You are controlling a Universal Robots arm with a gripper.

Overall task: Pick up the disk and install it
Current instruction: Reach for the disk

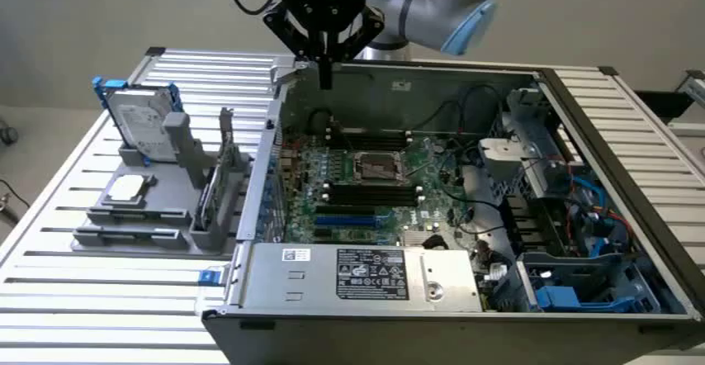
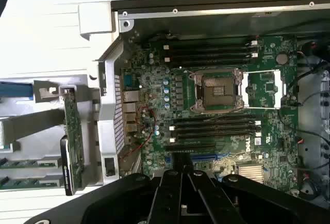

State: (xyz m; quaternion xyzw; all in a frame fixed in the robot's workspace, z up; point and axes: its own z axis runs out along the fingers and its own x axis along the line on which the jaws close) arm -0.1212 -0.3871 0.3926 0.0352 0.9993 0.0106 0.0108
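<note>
The disk point(image 1: 144, 122), a silver-grey drive with a white label and a blue frame, stands upright in a grey holder point(image 1: 132, 216) on the slatted table at the exterior view's left. My gripper point(image 1: 324, 78) hangs above the rear corner of the open computer case, well off to the right of the disk and higher than it. Its fingers are shut together with nothing between them. In the wrist view the gripper point(image 2: 183, 176) points down over the motherboard point(image 2: 216, 105), near the case wall.
The open case point(image 1: 617, 175) fills the exterior view's middle and right, with the motherboard point(image 1: 369, 187), a grey power supply point(image 1: 364, 276) in front and blue drive-bay parts point(image 1: 573, 295) at the front right. A green card point(image 2: 73, 141) stands in the holder beside the case.
</note>
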